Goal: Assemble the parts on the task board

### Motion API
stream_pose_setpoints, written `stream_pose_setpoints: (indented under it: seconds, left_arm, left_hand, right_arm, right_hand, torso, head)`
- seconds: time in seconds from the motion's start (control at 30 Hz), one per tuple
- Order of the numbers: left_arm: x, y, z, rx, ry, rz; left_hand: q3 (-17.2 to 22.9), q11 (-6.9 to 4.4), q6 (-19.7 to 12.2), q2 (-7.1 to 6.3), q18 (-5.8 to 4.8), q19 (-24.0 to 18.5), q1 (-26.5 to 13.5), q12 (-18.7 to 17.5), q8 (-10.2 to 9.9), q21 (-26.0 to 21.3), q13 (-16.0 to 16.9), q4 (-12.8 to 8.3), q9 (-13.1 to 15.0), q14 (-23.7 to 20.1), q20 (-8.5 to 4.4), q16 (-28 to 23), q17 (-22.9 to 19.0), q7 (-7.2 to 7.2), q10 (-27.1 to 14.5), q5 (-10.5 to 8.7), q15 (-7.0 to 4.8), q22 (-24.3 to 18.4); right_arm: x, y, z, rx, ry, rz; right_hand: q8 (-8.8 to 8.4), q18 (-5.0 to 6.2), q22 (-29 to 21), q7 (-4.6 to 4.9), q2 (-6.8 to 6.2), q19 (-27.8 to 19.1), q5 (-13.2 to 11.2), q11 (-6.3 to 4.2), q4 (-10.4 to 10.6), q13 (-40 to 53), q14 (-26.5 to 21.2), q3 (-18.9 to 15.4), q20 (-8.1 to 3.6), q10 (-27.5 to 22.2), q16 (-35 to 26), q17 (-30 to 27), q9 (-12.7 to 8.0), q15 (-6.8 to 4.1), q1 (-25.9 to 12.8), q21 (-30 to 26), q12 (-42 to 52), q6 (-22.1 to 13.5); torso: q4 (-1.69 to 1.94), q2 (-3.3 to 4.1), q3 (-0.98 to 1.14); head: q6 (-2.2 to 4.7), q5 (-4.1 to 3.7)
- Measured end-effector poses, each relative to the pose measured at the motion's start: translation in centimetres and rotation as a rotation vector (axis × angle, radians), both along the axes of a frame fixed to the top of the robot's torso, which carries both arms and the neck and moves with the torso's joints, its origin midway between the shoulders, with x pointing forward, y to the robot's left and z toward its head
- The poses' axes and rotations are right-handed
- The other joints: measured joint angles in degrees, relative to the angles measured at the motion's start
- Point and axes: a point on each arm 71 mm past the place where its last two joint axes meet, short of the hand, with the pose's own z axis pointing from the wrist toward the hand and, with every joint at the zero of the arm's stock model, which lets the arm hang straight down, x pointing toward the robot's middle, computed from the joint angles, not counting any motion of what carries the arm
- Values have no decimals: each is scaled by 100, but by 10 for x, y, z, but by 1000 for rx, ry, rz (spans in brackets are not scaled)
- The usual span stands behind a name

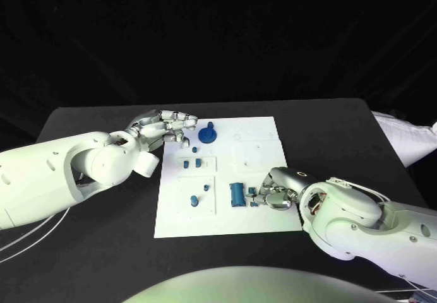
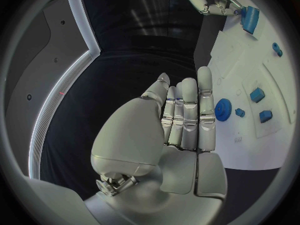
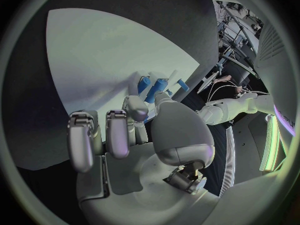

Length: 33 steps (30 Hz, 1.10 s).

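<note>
Hands (image 1: 171, 128) (image 1: 275, 194) at opposite task board (image 1: 264, 218) edges.

Dim surroundings, heavy fisheye distortion

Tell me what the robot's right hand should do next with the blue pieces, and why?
Probably close its fingers on the tall blue block and lift it a little. The right hand hovers above the task board near that block and small blue parts, but I cannot tell if it grips anything yet.
</note>
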Motion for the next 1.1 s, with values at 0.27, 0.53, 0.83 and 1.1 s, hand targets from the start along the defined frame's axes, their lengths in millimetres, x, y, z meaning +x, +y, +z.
stream_pose_setpoints:
  seconds: [0.27,0.53,0.83,1.1]
  left_arm:
    - [1,1,0,1,0,1]
    - [1,-1,-1,0,1,-2]
    - [1,-2,-1,0,1,-6]
    - [1,-2,-1,-1,1,-7]
  left_hand:
    - [0,0,0,0,0,0,0,0,0,0,0,0,0,0,0,0,0,0,0,0,0,0]
    - [0,0,0,0,0,0,0,0,0,1,1,0,1,0,0,0,0,0,0,0,0,1]
    - [0,0,0,0,0,0,0,0,0,1,1,0,1,0,0,0,1,0,0,0,0,1]
    - [0,0,0,0,0,0,0,0,0,1,1,0,1,0,0,0,1,0,0,0,0,1]
  right_arm:
    - [-5,-9,3,14,5,4]
    - [-4,-13,2,35,10,5]
    - [-2,-12,0,45,19,4]
    - [2,-13,-4,35,32,-2]
  right_hand:
    - [-20,0,0,76,-122,0,-255,53,-226,-111,0,-204,0,-54,-71,5,6,0,744,-35,-321,-77]
    - [-30,0,-1,101,-61,0,-286,63,-464,-167,0,-192,0,-104,-99,4,5,0,1257,-48,-422,-101]
    - [-51,0,-1,101,58,0,-286,63,-404,-151,0,-252,0,-104,-99,3,5,0,1240,-48,-422,-101]
    - [-51,0,-2,101,89,0,-286,62,-392,-142,0,-265,0,-104,-99,3,4,0,1234,-48,-422,-101]
  torso:
    - [-7,-2,1]
    - [1,-4,1]
    - [11,4,-3]
    - [10,5,-6]
  head:
    - [18,-12]
    - [23,-30]
    - [20,-41]
    - [-3,-29]
